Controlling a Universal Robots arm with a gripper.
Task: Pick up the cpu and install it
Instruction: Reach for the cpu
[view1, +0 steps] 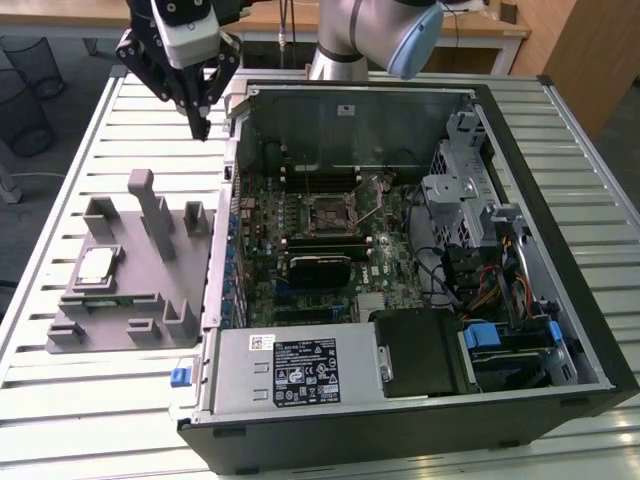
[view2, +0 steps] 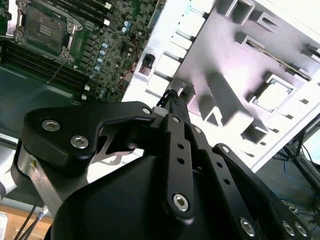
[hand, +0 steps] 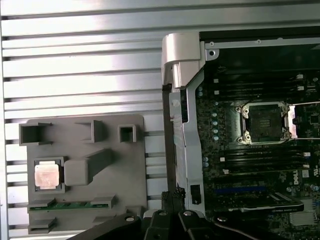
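Tool (view1: 200, 128) hangs pinched shut and empty above the slatted tabletop (view1: 60, 400), just outside the wall of the open computer case (view1: 420, 440). At the exterior view's left, the cpu (view1: 97, 263) lies flat in a square pocket of the grey holder (view1: 150, 295). It is well apart from the fingertips and nearer the camera. Near the view's middle, inside the case, the socket (view1: 328, 212) stands empty.

Slatted table (view1: 90, 405) bears a grey fixture (view1: 140, 290) beside an open computer case (view1: 420, 428)
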